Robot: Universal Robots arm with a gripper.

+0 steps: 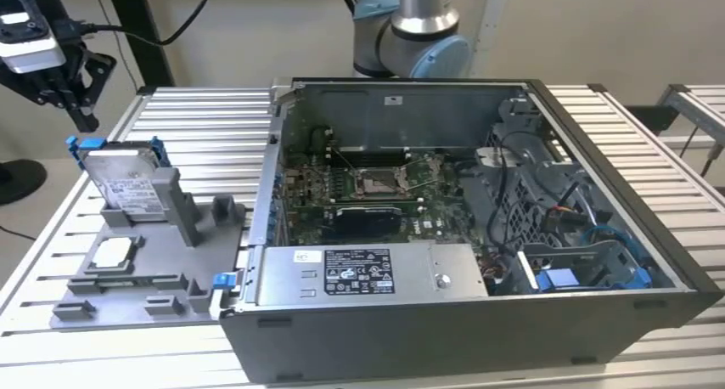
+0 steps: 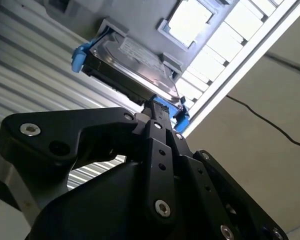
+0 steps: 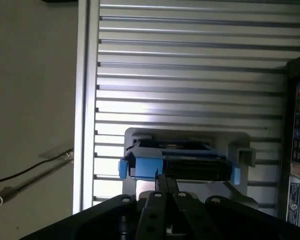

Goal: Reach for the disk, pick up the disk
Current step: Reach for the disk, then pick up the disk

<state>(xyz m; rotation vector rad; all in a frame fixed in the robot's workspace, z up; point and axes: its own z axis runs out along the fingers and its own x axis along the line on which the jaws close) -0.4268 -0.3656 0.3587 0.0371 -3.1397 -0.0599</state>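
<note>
Exterior view, counter [image 1: 204, 126]: slatted metal, carrying an open computer case [image 1: 453, 338] and a grey holder [image 1: 159, 262] at the case's 9 o'clock.
Exterior view, disk [image 1: 122, 181]: stands on edge in the holder, label facing out, blue rails [image 1: 80, 143] on its edges.
Exterior view, chip [image 1: 114, 251]: lies flat in the holder at the disk's 6 o'clock.
Exterior view, pincer [image 1: 81, 113]: black, hangs near the disk at its 11 o'clock, holding nothing.
Exterior view, arm [image 1: 413, 32]: its base joint rises behind the case, at the case's 12 o'clock.
Second wrist view, pincer [image 2: 157, 107]: fingers pressed together, tips pointing at the end of the disk [image 2: 135, 62]; whether they touch it I cannot tell.
Second wrist view, surroundings: a blue rail [image 2: 79, 55] at the disk's far end, the holder [image 2: 135, 15] around it, the chip [image 2: 190, 20] glaring white, the counter [image 2: 35, 65] under all.
First wrist view, pincer [image 3: 166, 181]: tips together, empty.
First wrist view, disk [image 3: 190, 165]: seen edge-on just beyond the tips, blue rails [image 3: 140, 165] along it, seated in the holder [image 3: 185, 134] on the counter [image 3: 190, 65].
</note>
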